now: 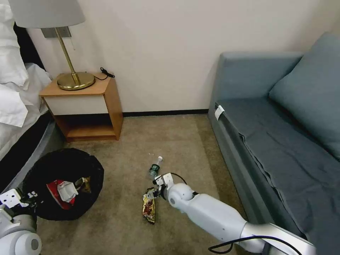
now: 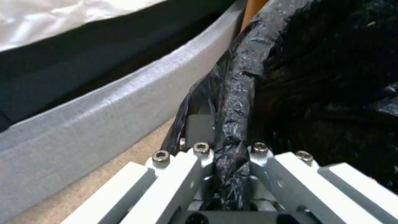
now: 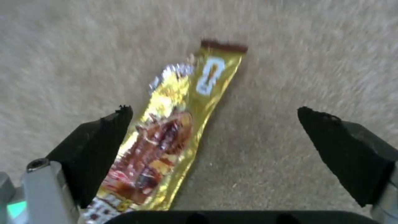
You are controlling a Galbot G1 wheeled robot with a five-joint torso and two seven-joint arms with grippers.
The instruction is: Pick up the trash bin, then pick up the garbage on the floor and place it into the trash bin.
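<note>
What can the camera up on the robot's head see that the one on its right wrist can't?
Head view alone: the trash bin with its black liner, a red-and-white carton inside, the left gripper at its rim, a small bottle on the carpet, a nightstand and a sofa. Right wrist view alone: the open black fingers straddling the wrapper, close up. Both: the gold snack wrapper on the carpet and the right gripper.

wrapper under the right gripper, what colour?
Shiny gold snack wrapper with brown and red print and white lettering; clearest in the right wrist view.
</note>
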